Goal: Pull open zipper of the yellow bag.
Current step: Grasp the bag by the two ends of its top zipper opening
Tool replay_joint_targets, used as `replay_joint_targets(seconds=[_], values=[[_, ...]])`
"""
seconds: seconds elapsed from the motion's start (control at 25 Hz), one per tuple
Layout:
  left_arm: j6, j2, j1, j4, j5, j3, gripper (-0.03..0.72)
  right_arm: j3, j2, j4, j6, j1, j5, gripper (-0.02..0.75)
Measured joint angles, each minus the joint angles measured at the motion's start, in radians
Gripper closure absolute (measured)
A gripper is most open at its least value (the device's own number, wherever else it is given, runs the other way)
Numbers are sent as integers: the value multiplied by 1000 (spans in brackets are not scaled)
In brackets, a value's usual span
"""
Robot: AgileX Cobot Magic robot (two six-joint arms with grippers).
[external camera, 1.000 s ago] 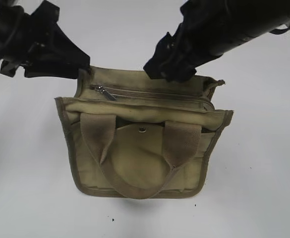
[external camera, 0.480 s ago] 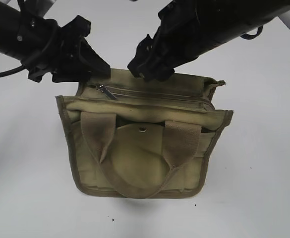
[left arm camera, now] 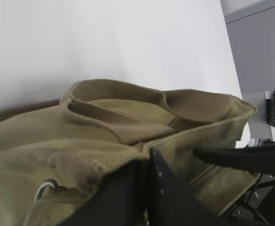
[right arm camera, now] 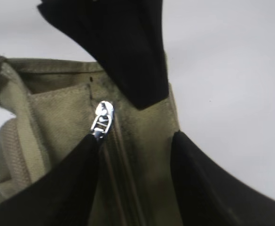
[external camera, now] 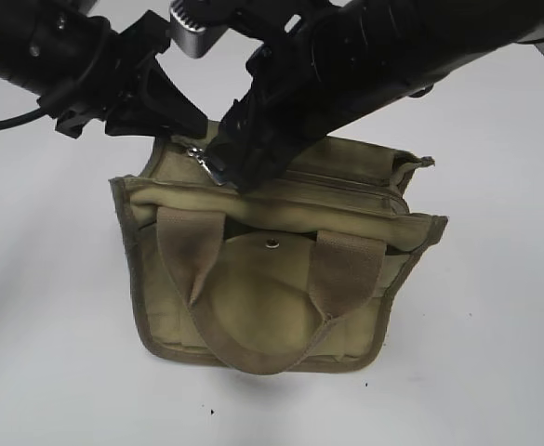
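The yellow bag (external camera: 276,269) sits on the white table (external camera: 495,372) in the middle of the exterior frame, its two tan handles (external camera: 258,297) drooping over the front and the round snap (external camera: 272,243) showing on the flap. The zipper (right arm camera: 116,165) runs along the bag's top, and its small silver pull tab (right arm camera: 102,121) lies at the upper left end of the bag. From the upper left the left gripper (external camera: 174,125) reaches down to the bag's back corner; in the left wrist view its dark fingers (left arm camera: 128,197) stand pressed together against the canvas edge, pinching the cloth there as far as I can make out, though the contact itself is half hidden. From the upper right the right gripper (right arm camera: 135,141) comes across the middle, its jaws spread apart on either side of the zipper line, one black finger (right arm camera: 76,174) just touching the tab's lower end, nothing clasped between them
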Motion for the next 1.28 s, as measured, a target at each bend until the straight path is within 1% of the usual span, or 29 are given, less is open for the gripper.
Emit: replay_joint_targets(seconds=[0.16, 0.52, 0.8, 1.0, 1.16, 1.28], values=[[0, 0, -1, -12, 17, 0, 664, 0, 17, 0, -1, -1, -28, 344], [0, 0, -1, -8, 19, 0, 665, 0, 29, 7, -2, -1, -39, 344], [0, 0, -1, -9, 22, -1, 666, -1, -9, 85, 12, -1, -43, 344], [0, 0, -1, -9, 23, -1, 666, -1, 14, 118, 13, 26, -42, 344], [0, 0, -1, -8, 23, -2, 666, -1, 41, 119, 11, 33, -42, 346], [0, 0, 0, 1, 22, -2, 666, -1, 57, 91, 11, 33, -42, 346]])
